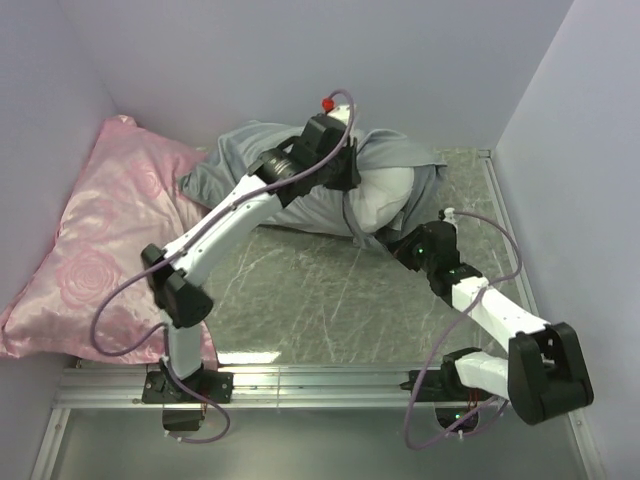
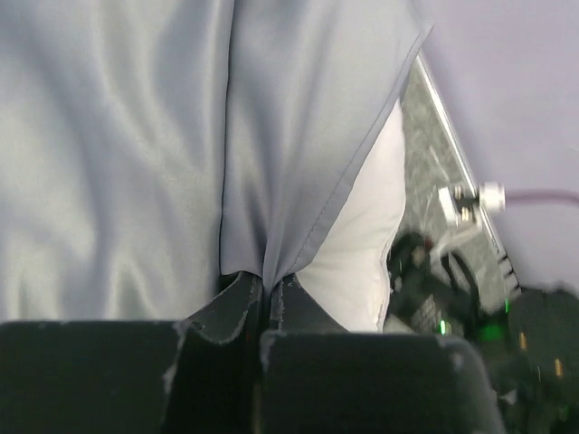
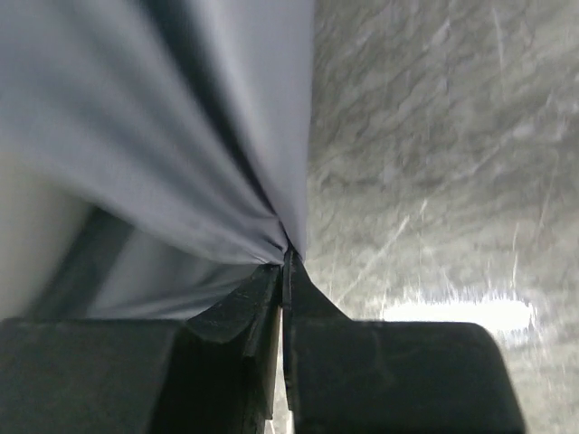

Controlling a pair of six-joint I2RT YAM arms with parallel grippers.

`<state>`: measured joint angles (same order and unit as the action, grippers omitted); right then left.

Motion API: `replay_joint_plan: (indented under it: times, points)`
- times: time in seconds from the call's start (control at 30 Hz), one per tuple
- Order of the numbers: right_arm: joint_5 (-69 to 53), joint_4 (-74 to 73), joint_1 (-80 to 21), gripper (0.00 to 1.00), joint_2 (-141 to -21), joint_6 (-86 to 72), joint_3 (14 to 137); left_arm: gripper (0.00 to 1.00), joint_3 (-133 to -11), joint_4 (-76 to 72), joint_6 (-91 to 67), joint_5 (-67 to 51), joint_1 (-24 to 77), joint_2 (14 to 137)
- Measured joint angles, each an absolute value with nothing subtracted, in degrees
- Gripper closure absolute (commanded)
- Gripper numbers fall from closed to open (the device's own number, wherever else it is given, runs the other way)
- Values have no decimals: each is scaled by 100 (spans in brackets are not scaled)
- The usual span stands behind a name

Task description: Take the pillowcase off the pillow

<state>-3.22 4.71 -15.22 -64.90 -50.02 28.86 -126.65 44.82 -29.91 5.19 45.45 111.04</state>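
The silver-grey pillowcase [image 1: 250, 170] lies bunched at the back middle of the table. The white pillow [image 1: 380, 195] shows through its open right end. My left gripper [image 1: 345, 175] is shut on the pillowcase's hem at the opening; in the left wrist view [image 2: 269, 285] the grey fabric [image 2: 136, 136] fans out from the closed jaws, with the white pillow [image 2: 366, 244] just right. My right gripper [image 1: 395, 240] is shut on the pillowcase's lower edge; in the right wrist view [image 3: 288, 262] the fabric [image 3: 154, 117] is gathered at the tips.
A large pink rose-patterned pillow [image 1: 95, 240] leans at the left, against the wall. Lilac walls close the left, back and right sides. The marbled table top [image 1: 320, 290] lies in front of the pillowcase. A metal rail [image 1: 300, 385] runs along the near edge.
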Motion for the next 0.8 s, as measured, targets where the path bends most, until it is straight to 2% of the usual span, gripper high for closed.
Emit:
replay_joint_plan:
  times: [0.23,0.4,0.43,0.57,0.8]
  points:
    - [-607,340,-1194,84,-7253,-5004,3590,100,-9607,3741,-3315,532,4598,8844]
    - [-1120,362,-1175,62,-7312,-5002,3850,100,-8211,3439,-3601,661,4598,7389]
    - [-1223,375,-1175,55,-7275,-4989,3850,100,-7992,3393,-3669,683,4591,7188]
    - [-1509,346,-1166,45,-6936,-4762,3758,100,-7397,3240,-3868,609,4431,6709]
    - [-1712,14,-1149,29,-5476,-4104,3592,100,-7553,3111,-3992,311,3994,6720]
